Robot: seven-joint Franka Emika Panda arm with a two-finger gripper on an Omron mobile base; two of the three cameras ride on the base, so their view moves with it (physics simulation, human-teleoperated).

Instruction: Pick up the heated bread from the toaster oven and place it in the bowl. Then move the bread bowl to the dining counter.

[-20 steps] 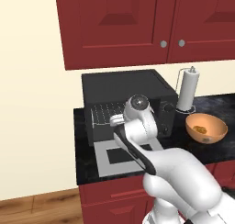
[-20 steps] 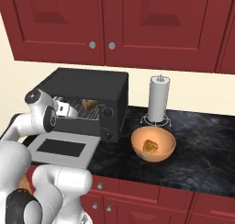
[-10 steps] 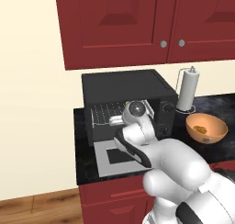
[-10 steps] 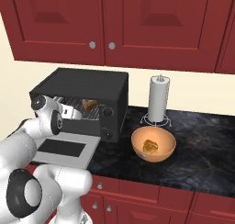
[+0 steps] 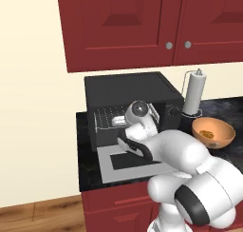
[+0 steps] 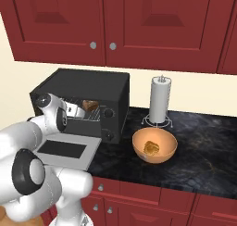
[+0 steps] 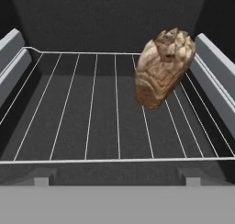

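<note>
Gripper at the mouth of the oven, jaws spread wide and holding nothing; in the left base view the hand blocks the fingers. Bread sits on the wire rack, toward the right side wall in the hand view, apart from the gripper (same chunk seen inside the cavity from the right base view). Door hangs open, flat over the counter edge. Bowl stands on the black counter right of the oven, a small bread piece already in it. Paper-towel holder behind the bowl. Red cabinets above
</note>
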